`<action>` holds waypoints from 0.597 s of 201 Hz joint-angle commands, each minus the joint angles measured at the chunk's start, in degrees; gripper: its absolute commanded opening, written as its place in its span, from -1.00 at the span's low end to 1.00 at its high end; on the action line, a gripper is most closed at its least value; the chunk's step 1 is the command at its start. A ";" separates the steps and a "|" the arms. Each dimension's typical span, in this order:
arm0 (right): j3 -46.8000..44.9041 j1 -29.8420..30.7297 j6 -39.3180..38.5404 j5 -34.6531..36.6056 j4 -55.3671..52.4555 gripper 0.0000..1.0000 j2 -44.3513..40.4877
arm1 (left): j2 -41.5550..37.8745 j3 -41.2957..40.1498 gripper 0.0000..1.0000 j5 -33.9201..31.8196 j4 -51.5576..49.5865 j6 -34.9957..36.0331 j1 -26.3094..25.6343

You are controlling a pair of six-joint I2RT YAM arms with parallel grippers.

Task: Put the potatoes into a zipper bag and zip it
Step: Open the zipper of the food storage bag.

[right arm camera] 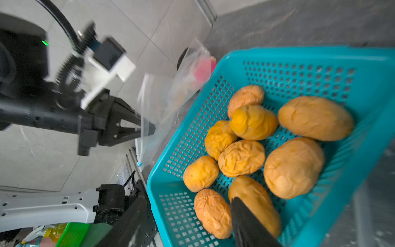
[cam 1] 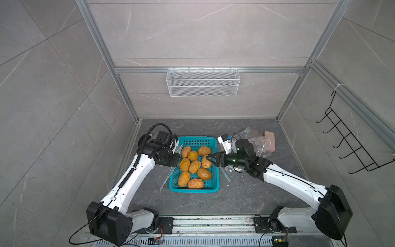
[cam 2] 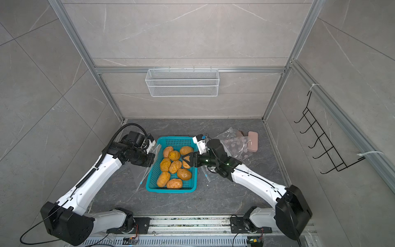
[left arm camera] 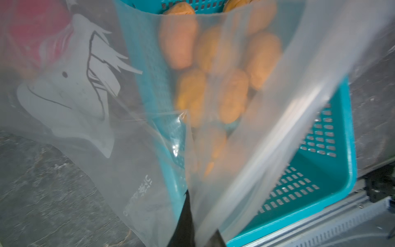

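- Potatoes [cam 1: 194,166], wrinkled orange-tan ovals: none bagged, all in teal perforated basket [cam 1: 192,191] beneath right gripper [cam 1: 210,160], spread wide.
- Left gripper [right arm camera: 152,128] clamped on clear plastic zipper bag [left arm camera: 245,139].
- Remaining: bagging, zipping.

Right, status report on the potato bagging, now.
Left gripper shut on the clear plastic zipper bag, beside the teal perforated plastic basket. Right gripper open over the wrinkled orange-tan potatoes, none lifted. All nine in the basket; nothing blocking.

Dark grey marbled table [cam 1: 235,198] carrying a teal basket [cam 1: 193,191] at its middle; a crumpled clear bag [cam 1: 254,140] and pink block [cam 1: 269,140] lie near its far right corner.
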 commanded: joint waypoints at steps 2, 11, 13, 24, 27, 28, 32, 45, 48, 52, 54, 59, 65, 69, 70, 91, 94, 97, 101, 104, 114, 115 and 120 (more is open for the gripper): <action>4.78 5.42 3.49 5.76 5.37 0.31 5.78 | -1.53 1.68 -1.00 6.04 2.91 -2.57 -0.01; 6.23 7.41 4.10 7.36 6.87 0.33 8.07 | -1.58 1.70 -1.00 7.05 3.17 -2.72 -0.01; 6.75 8.00 4.24 7.92 7.31 0.34 8.76 | -1.66 1.65 -1.00 7.25 3.24 -2.72 -0.01; 8.74 9.45 5.00 8.94 8.40 0.35 11.15 | -2.02 1.37 -1.00 7.71 3.79 -2.95 -0.01; 9.50 9.83 5.18 9.18 8.57 0.35 11.86 | -2.03 1.35 -1.00 7.74 3.86 -2.88 -0.01; 9.71 9.94 5.21 9.23 8.60 0.35 12.03 | -2.05 1.35 -1.00 7.72 3.87 -2.93 -0.01; 10.65 10.38 5.45 9.50 8.70 0.35 12.93 | -2.06 1.35 -1.00 7.61 3.92 -2.97 -0.01; 13.58 11.82 5.20 10.25 8.55 0.36 15.33 | -1.90 1.69 -1.00 7.12 3.56 -3.17 -0.01; 14.13 12.03 5.18 10.44 8.42 0.36 15.80 | -1.82 1.82 -1.00 7.01 3.52 -3.23 -0.01; 14.84 12.36 5.08 11.06 8.24 0.36 16.38 | -1.68 1.98 -1.00 6.86 3.28 -3.27 -0.01; 15.17 12.48 5.07 11.27 8.09 0.36 16.70 | -1.60 2.03 -1.00 6.83 3.20 -3.26 -0.01; 15.90 12.64 5.19 12.02 7.81 0.36 17.33 | -1.42 2.26 -1.00 6.78 2.96 -3.29 -0.01; 16.72 12.85 5.52 13.04 7.38 0.37 18.17 | -1.29 2.38 -1.00 6.86 2.83 -3.24 -0.02; 17.20 12.85 5.93 13.84 7.04 0.37 18.58 | -1.28 2.39 -1.00 6.90 2.76 -3.23 -0.01; 17.29 12.86 6.03 14.03 7.00 0.36 18.73 | -1.23 2.40 -1.00 6.86 2.75 -3.29 -0.01; 18.93 12.90 7.30 17.27 6.17 0.33 20.76 | -1.32 2.23 -1.00 6.69 2.88 -3.26 -0.01; 19.22 12.93 7.36 17.47 6.16 0.33 20.92 | -1.34 2.23 -1.00 6.68 2.87 -3.30 -0.01; 19.30 12.95 7.43 17.72 6.12 0.33 21.11 | -1.36 2.23 -1.00 6.65 2.87 -3.39 -0.01; 19.64 12.94 7.47 18.08 5.89 0.32 21.38 | -1.28 2.23 -1.00 6.69 2.84 -3.38 -0.01; 19.94 13.10 7.44 18.34 5.59 0.32 21.56 | -1.28 2.23 -1.00 6.65 2.86 -3.38 -0.01; 21.21 13.14 7.08 18.80 4.33 0.31 22.16 | -1.19 2.23 -1.00 6.72 2.89 -3.41 -0.01; 21.36 13.14 7.00 18.88 4.10 0.31 22.23 | -1.19 2.23 -1.00 6.72 2.86 -3.42 -0.01; 22.15 13.22 6.58 19.36 2.97 0.29 22.68 | -1.11 2.29 -1.00 6.77 2.83 -3.40 -0.01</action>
